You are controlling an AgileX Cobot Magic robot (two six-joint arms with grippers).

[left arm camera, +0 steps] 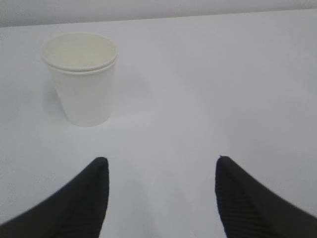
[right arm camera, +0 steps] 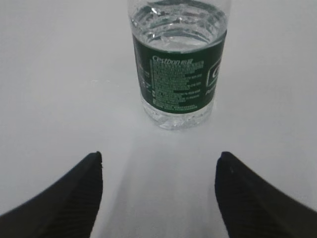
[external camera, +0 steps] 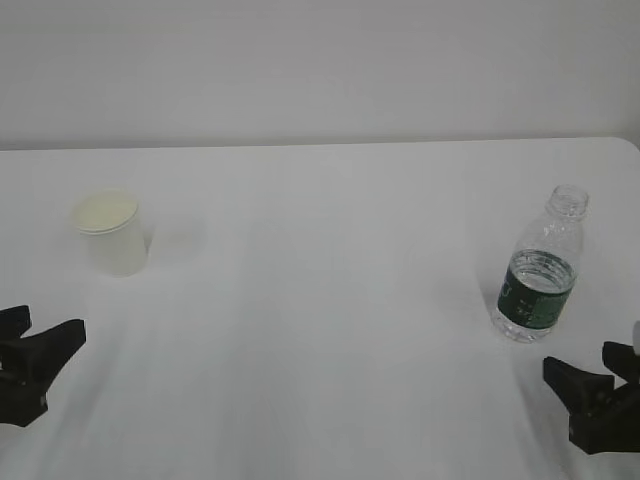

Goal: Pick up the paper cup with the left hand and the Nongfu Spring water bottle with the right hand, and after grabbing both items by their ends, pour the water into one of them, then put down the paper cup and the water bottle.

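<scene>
The paper cup (external camera: 112, 233) stands upright on the white worktop (external camera: 320, 330) at the far left of the exterior view, its rolled rim up and its cream-tinted inside showing; nothing touches it. The Nongfu Spring water bottle (external camera: 540, 267) stands upright well apart from it on the right side of the worktop, capless, with the dark green label band round its lower body and the water (right arm camera: 179, 25) visible as clear liquid just above the label in the right wrist view. The left hand's end effector (left arm camera: 159, 171) sits low at the near left edge, its 2 black fingers (left arm camera: 79, 203) spread wide with bare worktop between them; the cup lies ahead of it and off to the left of the gap. The right hand's end effector (right arm camera: 159, 166) is at the near right edge, likewise spread wide and empty, with the bottle near, straight ahead of the gap, untouched.
</scene>
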